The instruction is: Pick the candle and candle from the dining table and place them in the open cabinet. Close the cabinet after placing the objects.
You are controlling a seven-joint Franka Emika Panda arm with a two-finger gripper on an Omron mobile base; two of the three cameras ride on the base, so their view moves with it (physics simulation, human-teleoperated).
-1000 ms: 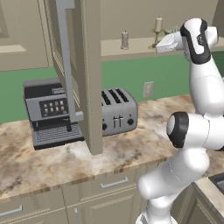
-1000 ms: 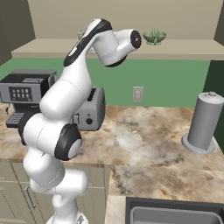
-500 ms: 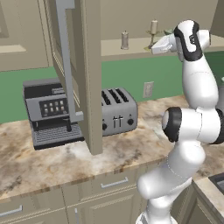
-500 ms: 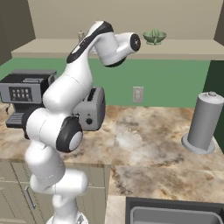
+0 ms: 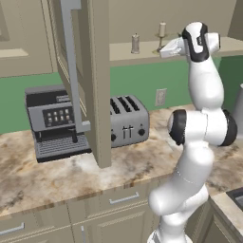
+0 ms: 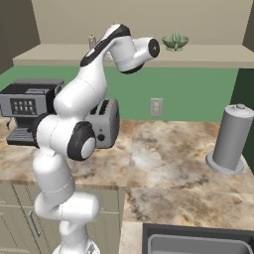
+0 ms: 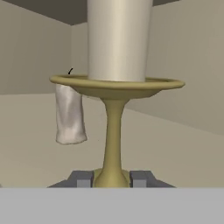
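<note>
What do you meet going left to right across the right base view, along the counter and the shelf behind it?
Counter: coffee machine → toaster → wall outlet → grey canister. Shelf behind: stubby candle → green bowl.

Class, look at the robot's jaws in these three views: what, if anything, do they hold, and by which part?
The gripper is shut on the taper candle, its jaws clamping the base of the brass candlestick stem, just above the foot. The stubby candle stands free behind.

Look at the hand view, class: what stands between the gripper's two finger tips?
The thin brass stem of the candlestick stands between the finger tips of the gripper, which is shut on it. The stubby candle stands behind, apart.
</note>
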